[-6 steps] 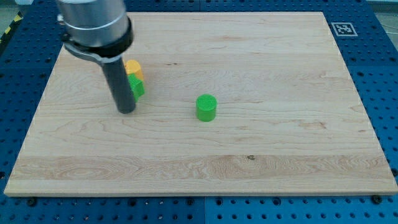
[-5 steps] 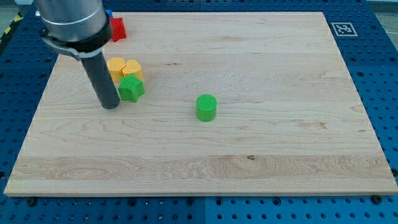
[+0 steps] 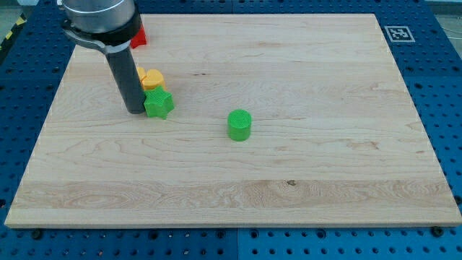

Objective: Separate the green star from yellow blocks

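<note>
The green star (image 3: 159, 104) lies on the wooden board (image 3: 289, 159) at the upper left. Just above it sit two yellow blocks (image 3: 151, 78), partly hidden by my rod; the star still touches or nearly touches the lower one. My tip (image 3: 136, 110) rests on the board right against the star's left side. A green cylinder (image 3: 240, 124) stands alone near the middle.
A red block (image 3: 138, 34) sits near the board's top left edge, partly behind the arm. A blue pegboard table surrounds the board, with a marker tag (image 3: 398, 33) at the top right.
My tip swung left, then moved back right and up against the green star's left side. The star has shifted slightly right and down.
</note>
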`<state>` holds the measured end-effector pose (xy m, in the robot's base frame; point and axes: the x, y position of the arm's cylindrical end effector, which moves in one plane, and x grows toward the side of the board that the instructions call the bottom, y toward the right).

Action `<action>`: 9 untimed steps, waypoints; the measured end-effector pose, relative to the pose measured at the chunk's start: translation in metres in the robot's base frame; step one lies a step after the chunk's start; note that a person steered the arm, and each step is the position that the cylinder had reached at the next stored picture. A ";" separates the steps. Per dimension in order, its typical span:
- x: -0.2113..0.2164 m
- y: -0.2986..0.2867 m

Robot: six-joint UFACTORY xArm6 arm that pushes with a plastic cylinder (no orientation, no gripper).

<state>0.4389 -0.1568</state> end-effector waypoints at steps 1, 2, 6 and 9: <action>0.003 0.006; 0.007 0.016; 0.007 0.025; -0.015 0.041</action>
<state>0.4242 -0.1155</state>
